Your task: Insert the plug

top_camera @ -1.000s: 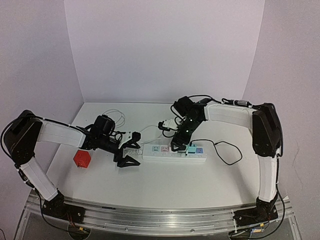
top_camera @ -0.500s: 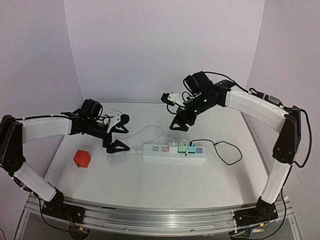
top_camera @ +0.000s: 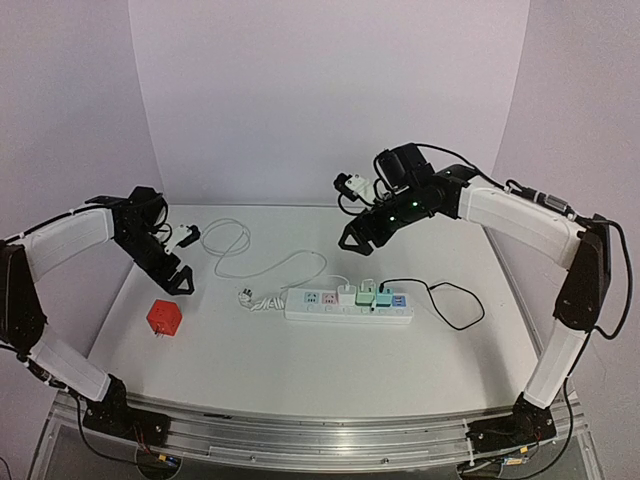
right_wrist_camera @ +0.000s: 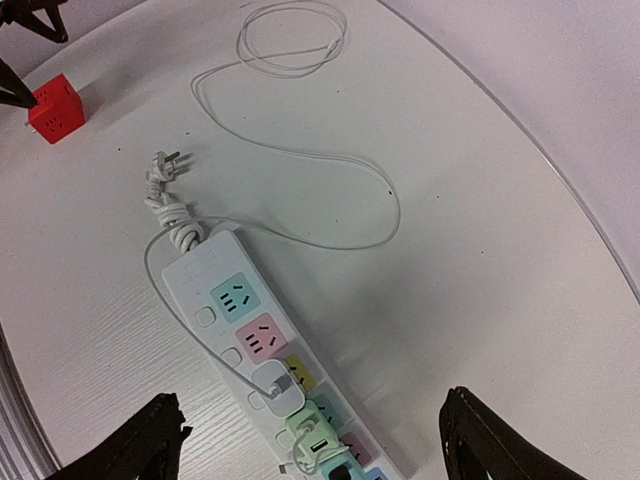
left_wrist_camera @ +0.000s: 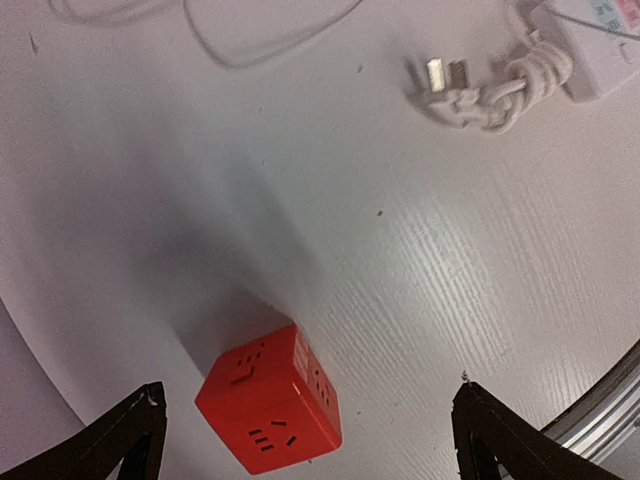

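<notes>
While both grippers hang empty over the table (top_camera: 300,370), the chief hazard is judged to be a false finish. The white plug (right_wrist_camera: 278,384) looks seated in the strip (top_camera: 300,310), but these views cannot show whether its pins are fully home.

Item, nearest: cube (top_camera: 164,318). Red, at the table's left, apart from everything else. It sits below the left gripper's fingers in the left wrist view, so a descent there would reach it.

Item: strip. White, mid-table, lying crosswise. It carries the white plug about midway, with the green plug (right_wrist_camera: 314,432) and teal plug (top_camera: 385,297) just beside it toward the right end. Nothing holds the strip, so an angled push could slide it rather than seat the pins.

Item: lead plug (left_wrist_camera: 446,74). The strip's own, loose on the table at its left end, cord knotted. It could be mistaken for the task's plug.

Item: left gripper (top_camera: 188,262). Jaws wide apart, nothing held, raised over the table's left. The white plug lies well apart from it, to its right and nearer the bases.

Item: cable (right_wrist_camera: 397,210). Thin, white and slack, it appears to run from the white plug toward the far left in loops. A passing finger could catch it and drag the plug out.

Item, farthest: right gripper (top_camera: 358,235). Jaws wide apart, nothing held, raised. The white plug lies below it, between its fingertips in the right wrist view, not touching.
</notes>
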`<state>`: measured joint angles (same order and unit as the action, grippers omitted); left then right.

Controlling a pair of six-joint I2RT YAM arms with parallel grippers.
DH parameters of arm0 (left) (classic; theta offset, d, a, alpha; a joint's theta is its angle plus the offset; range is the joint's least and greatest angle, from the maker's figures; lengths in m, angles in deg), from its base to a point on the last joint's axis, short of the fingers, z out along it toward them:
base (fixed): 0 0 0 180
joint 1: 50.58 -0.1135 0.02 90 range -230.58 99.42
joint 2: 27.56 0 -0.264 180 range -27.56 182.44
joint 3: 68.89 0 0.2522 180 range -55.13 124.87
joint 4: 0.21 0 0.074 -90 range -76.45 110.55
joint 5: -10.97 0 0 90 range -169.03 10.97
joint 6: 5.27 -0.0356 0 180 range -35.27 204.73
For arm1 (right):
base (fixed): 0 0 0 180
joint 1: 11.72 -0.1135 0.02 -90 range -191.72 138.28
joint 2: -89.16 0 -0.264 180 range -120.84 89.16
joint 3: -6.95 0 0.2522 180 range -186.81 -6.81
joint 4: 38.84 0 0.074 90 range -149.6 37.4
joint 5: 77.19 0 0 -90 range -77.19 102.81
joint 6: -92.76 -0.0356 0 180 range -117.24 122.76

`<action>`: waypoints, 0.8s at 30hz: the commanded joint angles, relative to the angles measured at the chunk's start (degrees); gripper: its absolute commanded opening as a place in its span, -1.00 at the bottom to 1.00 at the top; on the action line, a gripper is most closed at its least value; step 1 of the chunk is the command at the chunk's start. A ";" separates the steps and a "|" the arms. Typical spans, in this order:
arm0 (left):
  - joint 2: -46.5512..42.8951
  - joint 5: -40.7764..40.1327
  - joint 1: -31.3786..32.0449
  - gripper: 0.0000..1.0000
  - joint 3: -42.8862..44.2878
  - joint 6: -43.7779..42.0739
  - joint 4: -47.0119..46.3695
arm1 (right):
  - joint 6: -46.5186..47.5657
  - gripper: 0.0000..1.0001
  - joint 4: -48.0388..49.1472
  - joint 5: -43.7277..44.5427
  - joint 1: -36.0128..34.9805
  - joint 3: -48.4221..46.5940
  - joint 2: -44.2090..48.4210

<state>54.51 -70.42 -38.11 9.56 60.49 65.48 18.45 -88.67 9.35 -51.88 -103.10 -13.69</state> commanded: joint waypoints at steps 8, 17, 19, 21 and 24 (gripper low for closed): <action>7.91 -4.44 -7.40 0.99 -6.09 8.48 -4.31 | -5.14 0.70 3.63 -1.05 -0.82 4.71 2.37; 9.32 -0.38 -7.23 0.85 -10.42 6.10 -7.41 | -6.27 0.69 3.81 -0.44 -1.50 5.07 2.15; 9.21 -0.49 -7.25 0.52 -10.67 6.23 -8.29 | -6.43 0.69 3.81 -0.33 -1.71 4.85 2.07; 7.99 -0.18 -7.20 -0.08 -10.61 6.19 -9.27 | -6.51 0.69 3.81 -0.25 -1.89 4.74 2.27; 6.03 1.19 -7.20 -0.85 -10.30 5.37 -9.88 | -7.28 0.69 3.81 0.49 -2.04 4.35 2.53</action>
<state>63.19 -71.42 -45.58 -0.99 66.68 58.16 12.82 -86.18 9.23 -53.41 -97.77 -13.69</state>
